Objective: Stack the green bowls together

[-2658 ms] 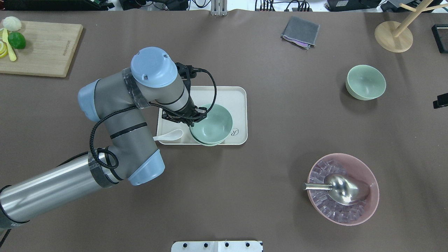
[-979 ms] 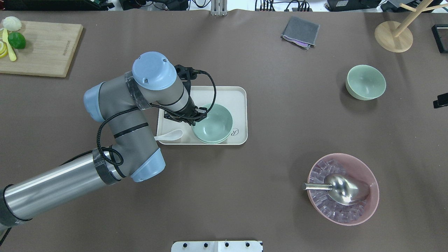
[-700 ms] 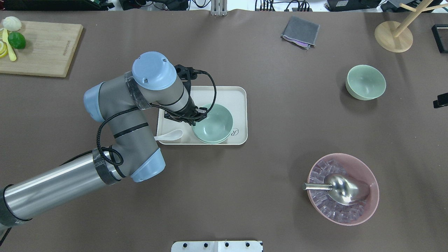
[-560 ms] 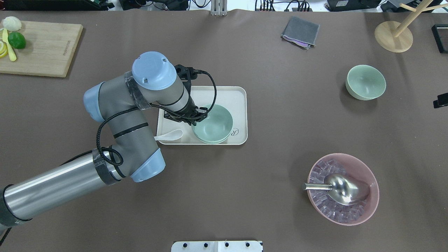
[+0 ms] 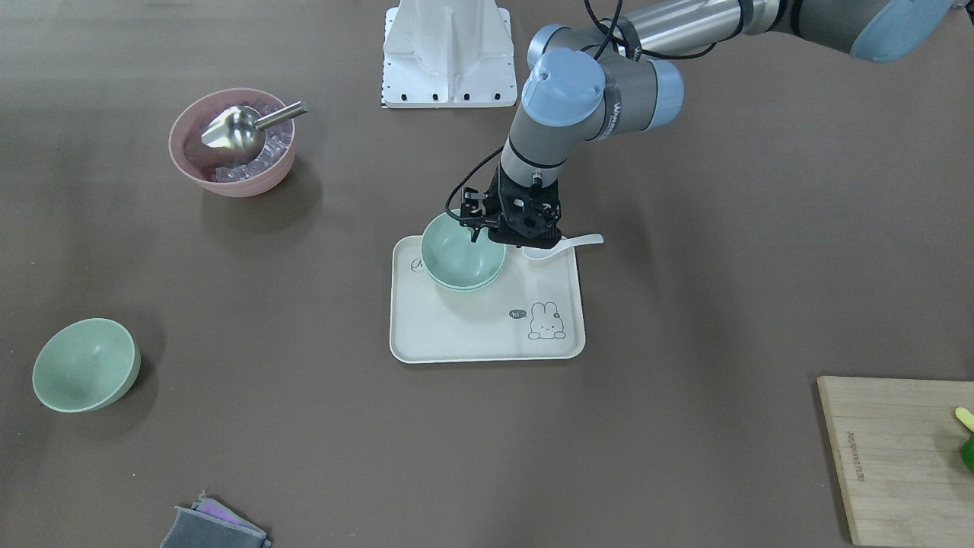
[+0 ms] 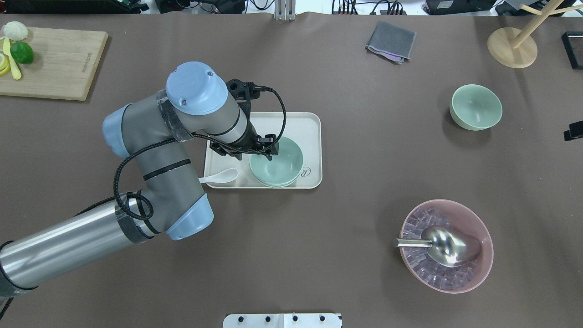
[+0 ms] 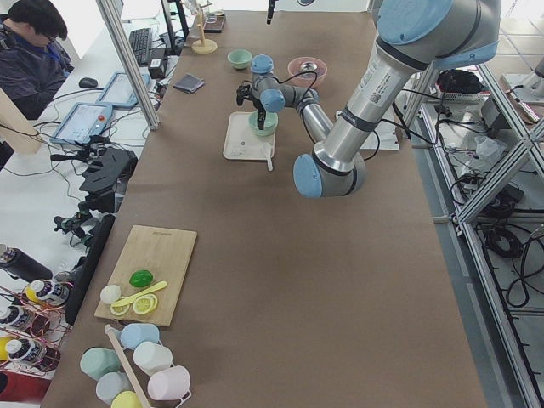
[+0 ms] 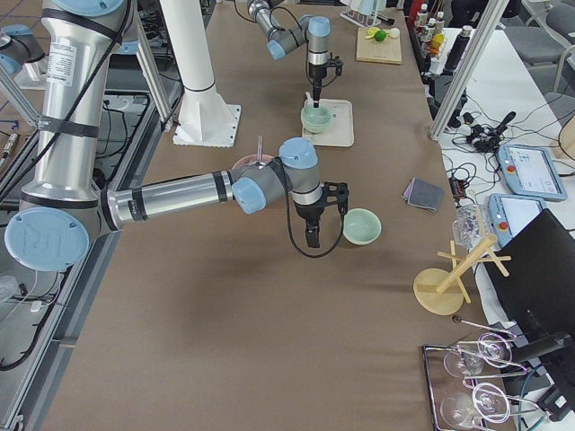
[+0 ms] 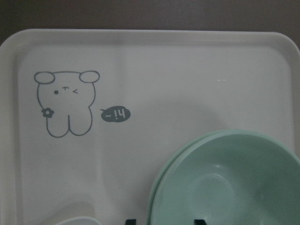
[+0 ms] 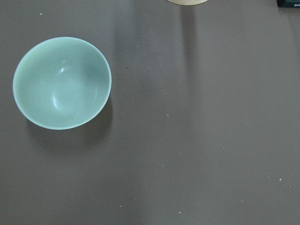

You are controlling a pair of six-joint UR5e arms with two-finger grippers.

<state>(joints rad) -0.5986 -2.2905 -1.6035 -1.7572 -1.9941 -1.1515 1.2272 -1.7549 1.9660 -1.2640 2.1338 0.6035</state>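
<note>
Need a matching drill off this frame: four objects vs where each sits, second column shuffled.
1. stacked green bowls
2. lone green bowl
3. metal scoop
4. lime

A. straight on the table
B. on the cutting board
C. on the tray
D. in the pink bowl

Pairs: 1-C, 2-A, 3-D, 4-B

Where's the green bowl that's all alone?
In the overhead view, the lone green bowl sits on the table's right side, between the wooden stand and the pink bowl.
</note>
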